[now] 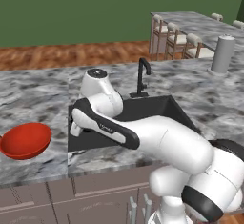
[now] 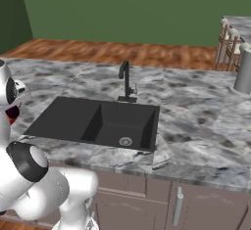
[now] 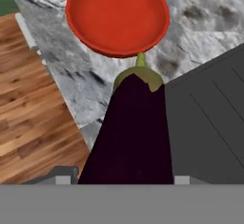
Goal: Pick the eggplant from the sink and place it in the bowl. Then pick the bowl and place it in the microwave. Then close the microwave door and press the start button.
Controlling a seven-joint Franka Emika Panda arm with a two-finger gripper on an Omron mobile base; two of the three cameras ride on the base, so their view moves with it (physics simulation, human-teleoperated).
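Observation:
In the hand view my gripper (image 3: pixel 124 179) is shut on the eggplant (image 3: pixel 133 132), a dark purple body with a green cap that points at the bowl (image 3: pixel 117 15). The red-orange bowl is empty and sits on the marble counter just beyond the eggplant's stem. From the left base view, the hand (image 1: pixel 76 128) hangs over the left rim of the black sink (image 1: pixel 159 107), to the right of the bowl (image 1: pixel 26 140). The sink basin (image 2: pixel 105 122) holds nothing. The microwave and its door are out of view.
A black faucet (image 1: pixel 143 75) stands behind the sink. A grey cylinder (image 1: pixel 222 54) stands on the counter at the far right, with chairs (image 1: pixel 176 39) beyond it. The counter's front edge (image 3: pixel 57 80) drops to wooden floor (image 3: pixel 33 113) close to the bowl.

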